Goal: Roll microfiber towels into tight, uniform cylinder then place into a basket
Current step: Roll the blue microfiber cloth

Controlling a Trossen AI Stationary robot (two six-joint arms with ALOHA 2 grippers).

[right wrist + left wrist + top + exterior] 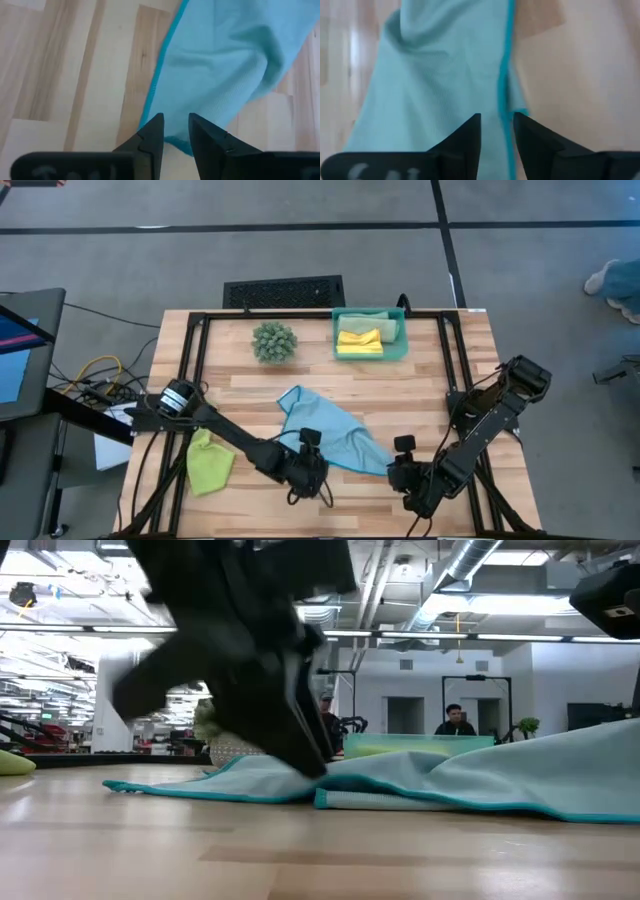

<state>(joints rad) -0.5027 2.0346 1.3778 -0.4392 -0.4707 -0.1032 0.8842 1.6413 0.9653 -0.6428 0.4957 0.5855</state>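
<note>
While both arms sit at the desk's (420,370) near edge, the light blue towel (325,425) lies crumpled between them. Left tool (308,472) and right tool (405,475) each straddle a near corner, part open, hem between the jaws; grip not confirmed. Basket (403,340) lies opposite, at the far edge.

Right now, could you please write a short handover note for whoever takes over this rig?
Left hand: low at the light blue towel's near edge, fingers narrowly apart, edge between them.
Right hand: at the same towel's near right corner, fingers narrowly apart.
Light blue towel lies crumpled and unrolled mid-table. Lime green towel lies loose at the left.
Done: yellow towel and sage green towel sit in the basket.
Left: roll and place blue, then lime.
</note>
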